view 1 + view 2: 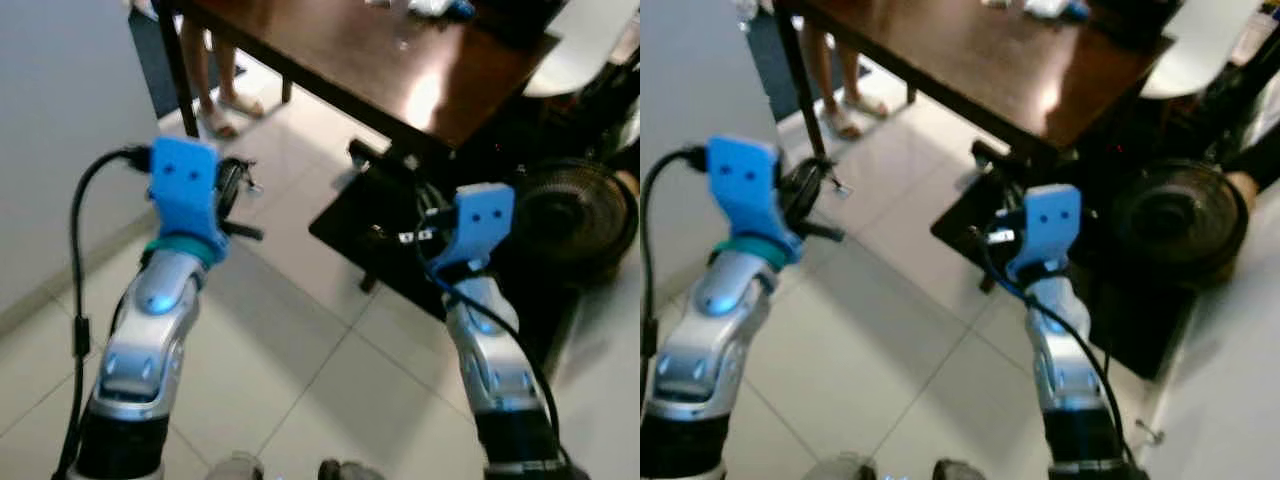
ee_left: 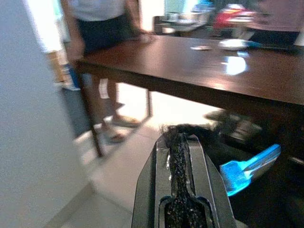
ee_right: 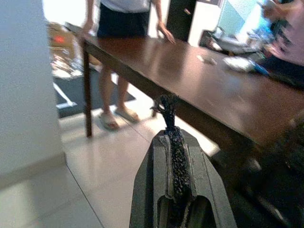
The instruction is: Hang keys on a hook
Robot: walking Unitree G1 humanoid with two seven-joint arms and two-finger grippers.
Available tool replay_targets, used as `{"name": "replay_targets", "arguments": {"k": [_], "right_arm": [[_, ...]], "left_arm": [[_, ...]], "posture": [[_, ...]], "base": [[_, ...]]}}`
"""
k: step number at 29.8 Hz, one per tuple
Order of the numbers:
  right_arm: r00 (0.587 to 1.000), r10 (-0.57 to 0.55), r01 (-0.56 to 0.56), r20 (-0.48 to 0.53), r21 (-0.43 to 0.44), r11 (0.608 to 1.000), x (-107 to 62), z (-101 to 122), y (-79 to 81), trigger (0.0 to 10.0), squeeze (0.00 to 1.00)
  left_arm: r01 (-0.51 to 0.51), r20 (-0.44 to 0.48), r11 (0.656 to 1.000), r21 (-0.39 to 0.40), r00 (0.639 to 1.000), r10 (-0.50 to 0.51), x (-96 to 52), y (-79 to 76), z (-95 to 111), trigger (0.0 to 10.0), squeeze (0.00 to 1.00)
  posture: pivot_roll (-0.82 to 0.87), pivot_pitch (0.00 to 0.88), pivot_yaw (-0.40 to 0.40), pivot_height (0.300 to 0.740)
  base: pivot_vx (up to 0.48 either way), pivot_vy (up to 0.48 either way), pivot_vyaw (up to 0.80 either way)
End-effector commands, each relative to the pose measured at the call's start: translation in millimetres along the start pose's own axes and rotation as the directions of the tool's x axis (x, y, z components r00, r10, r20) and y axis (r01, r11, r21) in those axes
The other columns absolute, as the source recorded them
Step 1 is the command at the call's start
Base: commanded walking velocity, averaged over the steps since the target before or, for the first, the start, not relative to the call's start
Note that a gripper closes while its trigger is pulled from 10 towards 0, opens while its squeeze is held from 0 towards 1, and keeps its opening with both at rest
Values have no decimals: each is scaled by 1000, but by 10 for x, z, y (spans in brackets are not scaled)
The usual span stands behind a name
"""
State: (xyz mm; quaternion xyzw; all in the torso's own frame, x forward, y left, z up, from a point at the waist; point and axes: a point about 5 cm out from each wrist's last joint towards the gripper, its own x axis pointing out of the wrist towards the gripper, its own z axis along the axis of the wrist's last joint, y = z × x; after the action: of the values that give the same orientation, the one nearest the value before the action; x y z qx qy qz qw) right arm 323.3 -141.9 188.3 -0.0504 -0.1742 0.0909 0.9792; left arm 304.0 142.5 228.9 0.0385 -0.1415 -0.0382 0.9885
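**Keys at the left gripper's tip**

The keys (image 1: 243, 184) are a small, blurry dark bunch with a shiny bit. The left gripper (image 2: 179, 135) has its fingers squeezed shut on them. The right gripper (image 3: 170, 124) has its fingers pressed together. The tile floor (image 1: 290, 340) lies open between the arms. The wall (image 1: 60, 120) is close on the left and the table (image 1: 400, 120) edge is ahead. The eye views show a person's feet (image 1: 228, 110); the wrist views show them standing

Dark wooden table (image 1: 400, 70) (glossy), small items (image 3: 237, 62) on top
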Motion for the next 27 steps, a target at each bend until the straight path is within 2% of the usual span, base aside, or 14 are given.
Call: {"name": "replay_targets", "arguments": {"k": [1,14,18,23,27], "right_arm": [[999,24,-24,-24,-2,1000,-33,-59,60,10000,0],[1000,23,-23,-16,-3,1000,21,-35,66,10000,0],[1000,17,-17,-16,2,1000,22,-40,69,10000,0],[999,-40,39,11,49,998,37,-4,9,10000,0],[999,-42,41,24,48,998,27,11,16,10000,0]], "left_arm": [[-15,-30,1000,13,999,15,-36,28,-73,10000,0],[1,-28,999,40,1000,0,23,42,-43,10000,0],[14,-19,999,31,1000,-13,44,-5,-11,10000,0],[54,10,998,19,998,-54,84,-113,70,10000,0],[59,17,998,19,998,-60,86,-124,84,10000,0]], "posture": [[136,96,19,740],[147,112,17,740],[149,114,21,740],[145,113,35,740],[138,91,38,740]], "base": [[480,0,794],[480,0,788],[480,0,784],[480,0,0],[480,0,0]]}}
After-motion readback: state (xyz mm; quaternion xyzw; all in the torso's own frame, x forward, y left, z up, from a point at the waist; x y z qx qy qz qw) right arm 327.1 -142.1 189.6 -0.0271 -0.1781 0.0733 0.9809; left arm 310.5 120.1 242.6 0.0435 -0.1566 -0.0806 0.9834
